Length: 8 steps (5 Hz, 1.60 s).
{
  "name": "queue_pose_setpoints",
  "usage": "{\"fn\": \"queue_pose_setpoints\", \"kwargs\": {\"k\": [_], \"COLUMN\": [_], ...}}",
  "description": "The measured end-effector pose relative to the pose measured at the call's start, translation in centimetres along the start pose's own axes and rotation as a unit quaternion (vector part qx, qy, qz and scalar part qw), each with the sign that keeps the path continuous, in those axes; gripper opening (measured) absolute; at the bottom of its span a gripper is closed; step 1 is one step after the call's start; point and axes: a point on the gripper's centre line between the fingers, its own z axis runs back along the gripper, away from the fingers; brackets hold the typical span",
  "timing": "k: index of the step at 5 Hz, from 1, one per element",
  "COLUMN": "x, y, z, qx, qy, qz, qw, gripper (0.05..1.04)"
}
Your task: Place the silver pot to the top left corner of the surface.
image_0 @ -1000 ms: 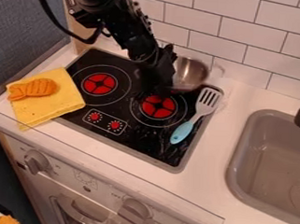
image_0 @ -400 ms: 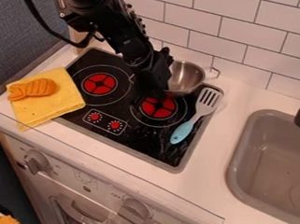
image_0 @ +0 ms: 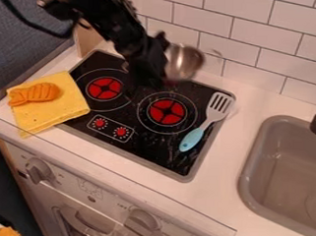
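My gripper (image_0: pixel 148 79) hangs over the back of the black stovetop (image_0: pixel 124 121), between the two red burners and behind them. The silver pot (image_0: pixel 184 63) is right against the gripper's right side, tilted and raised off the stove, with one handle pointing right toward the tiles. The gripper hides the pot's left part, and its fingertips are dark and blurred against the stove.
A yellow cloth (image_0: pixel 52 113) with an orange item (image_0: pixel 35 94) on it covers the stove's left edge. A spatula with a blue handle (image_0: pixel 191 139) lies along the right edge. The sink (image_0: pixel 283 169) is at the right, the tiled wall behind.
The gripper and the silver pot have moved together to the left and toward the back, away from the right burner, which now shows fully. The cloth and spatula have stayed put.
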Motion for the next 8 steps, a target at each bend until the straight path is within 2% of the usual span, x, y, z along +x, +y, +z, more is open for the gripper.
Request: {"fn": "queue_pose_setpoints", "kwargs": {"k": [2,3,4,6,7,8], "x": [-6.4,-9.0,-11.7,-12.6,-12.8,-12.9], "y": [1.1,1.2,0.4,-2.0,-2.7,-2.8], "z": [3.1,3.1,1.8,-1.1,-1.5,-1.5], "qx": [0.038,0.035,0.021,-0.025,-0.039,-0.041], "qy": [0.072,0.097,0.111,0.118,0.123,0.126], "qz": [0.066,0.086,0.106,0.11,0.114,0.123], "qw": [0.9945,0.9909,0.988,0.9866,0.985,0.9835], "gripper": [0.077,0.077,0.077,0.077,0.077,0.108]}}
